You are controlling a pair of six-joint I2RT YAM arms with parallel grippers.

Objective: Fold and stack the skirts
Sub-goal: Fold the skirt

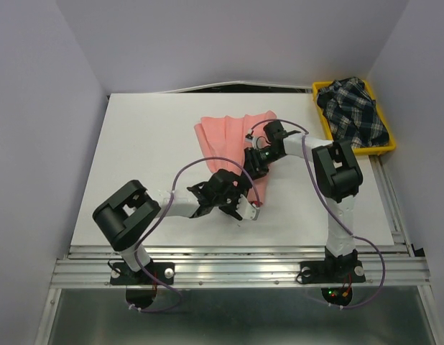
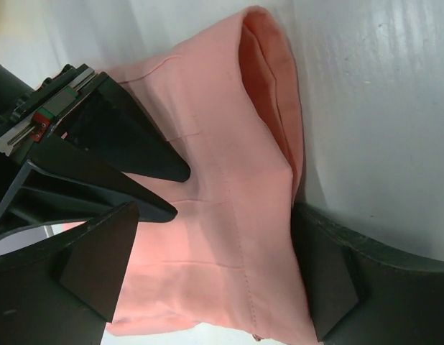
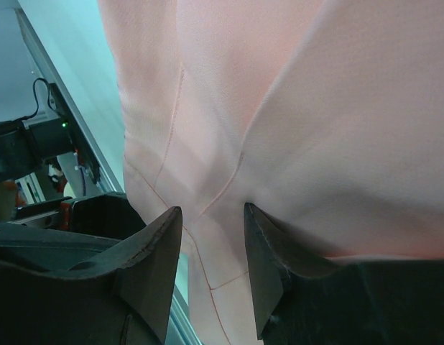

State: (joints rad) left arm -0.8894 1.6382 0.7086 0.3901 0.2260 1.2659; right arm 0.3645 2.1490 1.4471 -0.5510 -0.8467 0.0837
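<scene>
The salmon-pink skirt [image 1: 233,136] lies spread on the white table, narrowing toward the near side. My left gripper [image 1: 242,205] is open wide over its near end, and its fingers [image 2: 100,266] straddle the pink cloth [image 2: 229,187] without closing on it. My right gripper [image 1: 252,167] is pressed down on the skirt's middle just beyond the left one. Its jaws stand partly apart, with creased pink cloth [image 3: 279,108] between the fingertips [image 3: 154,259]. The plaid skirt [image 1: 351,111] lies crumpled in the tray.
The yellow tray [image 1: 384,147] sits at the table's far right corner. Bare white table [image 1: 150,158] stretches to the left of the pink skirt. Grey walls close in the left, back and right. A metal rail runs along the near edge.
</scene>
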